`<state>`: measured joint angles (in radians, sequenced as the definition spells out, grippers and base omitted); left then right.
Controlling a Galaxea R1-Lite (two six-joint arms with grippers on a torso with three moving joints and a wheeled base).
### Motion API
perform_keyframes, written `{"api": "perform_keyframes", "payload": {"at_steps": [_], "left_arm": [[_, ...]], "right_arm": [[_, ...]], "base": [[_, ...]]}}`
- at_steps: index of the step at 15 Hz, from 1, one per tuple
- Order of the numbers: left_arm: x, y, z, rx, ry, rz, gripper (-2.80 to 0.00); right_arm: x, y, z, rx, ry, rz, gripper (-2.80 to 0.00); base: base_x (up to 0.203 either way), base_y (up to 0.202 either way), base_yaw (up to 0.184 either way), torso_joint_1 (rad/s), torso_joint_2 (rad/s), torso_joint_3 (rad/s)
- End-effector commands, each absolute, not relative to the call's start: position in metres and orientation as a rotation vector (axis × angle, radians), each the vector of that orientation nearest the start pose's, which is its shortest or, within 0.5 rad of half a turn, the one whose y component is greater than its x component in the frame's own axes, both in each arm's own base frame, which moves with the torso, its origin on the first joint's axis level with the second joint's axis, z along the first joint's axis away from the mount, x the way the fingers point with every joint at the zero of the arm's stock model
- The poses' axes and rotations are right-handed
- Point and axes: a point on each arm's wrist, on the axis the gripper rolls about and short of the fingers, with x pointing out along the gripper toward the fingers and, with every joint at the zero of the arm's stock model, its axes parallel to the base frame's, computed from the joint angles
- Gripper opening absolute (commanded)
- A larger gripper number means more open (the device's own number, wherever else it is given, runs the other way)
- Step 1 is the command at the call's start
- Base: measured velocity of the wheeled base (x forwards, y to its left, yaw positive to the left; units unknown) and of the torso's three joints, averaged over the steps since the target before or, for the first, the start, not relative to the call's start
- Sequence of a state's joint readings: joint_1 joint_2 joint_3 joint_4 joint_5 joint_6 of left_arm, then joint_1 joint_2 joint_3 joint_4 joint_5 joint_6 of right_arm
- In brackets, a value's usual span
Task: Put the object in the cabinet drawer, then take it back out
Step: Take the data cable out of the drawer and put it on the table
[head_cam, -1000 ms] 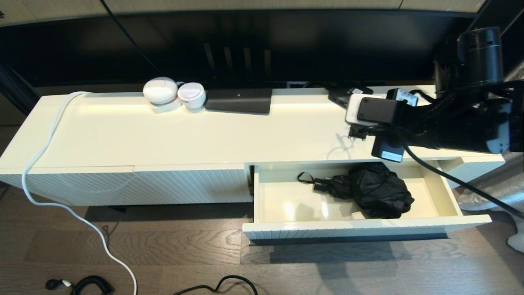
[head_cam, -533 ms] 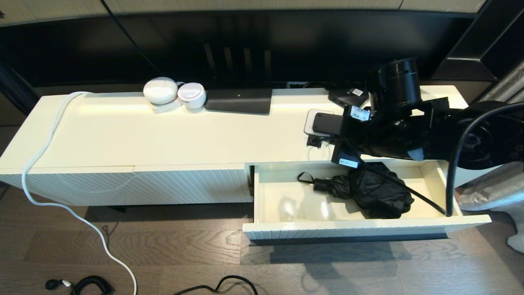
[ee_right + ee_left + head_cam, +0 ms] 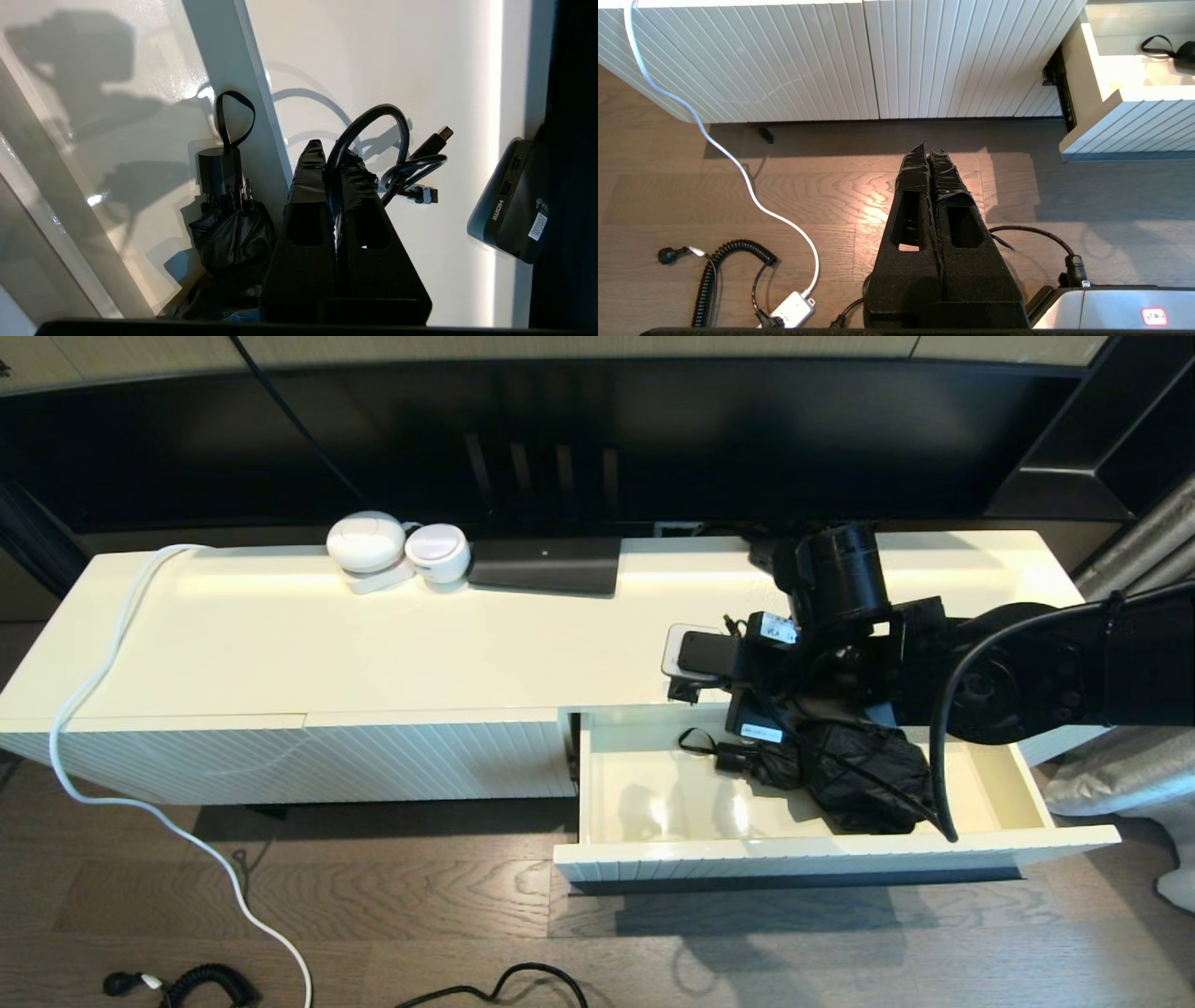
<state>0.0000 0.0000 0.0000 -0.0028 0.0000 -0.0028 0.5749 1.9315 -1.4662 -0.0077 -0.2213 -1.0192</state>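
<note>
Along the dark wall stands the long cream cabinet [image 3: 392,644], the landmark for everything else. Its glossy top serves as the surface, and at its right end the cabinet drawer [image 3: 840,854] is pulled out, ribbed front toward the wooden floor [image 3: 373,915].

Inside that drawer, toward its right and rear part, lies a folded black umbrella [image 3: 859,770], with its handle and wrist loop [image 3: 695,739] pointing toward the drawer's left end. The glossy bottom on the left side of the drawer is bare.

Above the cabinet's front edge, just over the drawer's back wall, hangs the right arm [image 3: 1027,681]. Its right pincer [image 3: 332,151] has its two padded fingers pressed together; a black cable [image 3: 369,126] loops up beside their tips, and whether it is pinched between them cannot be told. The umbrella sits just beside this pincer and below it, not gripped.

On the cabinet's rear edge rest two white round devices [image 3: 397,549] and a flat black box [image 3: 546,565].

Low before the cabinet's closed ribbed panels, the left pincer [image 3: 928,156] hangs over the floor, fingers together and holding nothing, near a white cord [image 3: 738,163].
</note>
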Motion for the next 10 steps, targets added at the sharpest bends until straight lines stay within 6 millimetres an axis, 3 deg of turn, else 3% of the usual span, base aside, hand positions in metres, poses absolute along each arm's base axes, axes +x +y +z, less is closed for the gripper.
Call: {"api": "perform_keyframes", "payload": {"at_steps": [1,2,3,6,10], "left_arm": [[-0.023,0.0,0.076,-0.003,-0.003,0.0,-2.8],[-0.023,0.0,0.076,-0.003,-0.003,0.0,-2.8],[-0.023,0.0,0.076,-0.003,-0.003,0.002,-2.8],[-0.023,0.0,0.076,-0.003,-0.003,0.0,-2.8],[-0.023,0.0,0.075,-0.003,-0.002,0.0,-2.8]], "right_arm": [[0.329,0.207,0.221,-1.18,0.223,0.545,-2.8],[0.328,0.207,0.22,-1.18,0.225,0.544,-2.8],[0.328,0.207,0.219,-1.181,0.228,0.548,0.0],[0.327,0.206,0.22,-1.182,0.23,0.541,0.0],[0.32,0.2,0.238,-1.168,0.195,0.508,0.0]], "base": [[0.0,0.0,0.0,0.0,0.0,0.0],[0.0,0.0,0.0,0.0,0.0,0.0],[0.0,0.0,0.0,0.0,0.0,0.0],[0.0,0.0,0.0,0.0,0.0,0.0],[0.0,0.0,0.0,0.0,0.0,0.0]]}}
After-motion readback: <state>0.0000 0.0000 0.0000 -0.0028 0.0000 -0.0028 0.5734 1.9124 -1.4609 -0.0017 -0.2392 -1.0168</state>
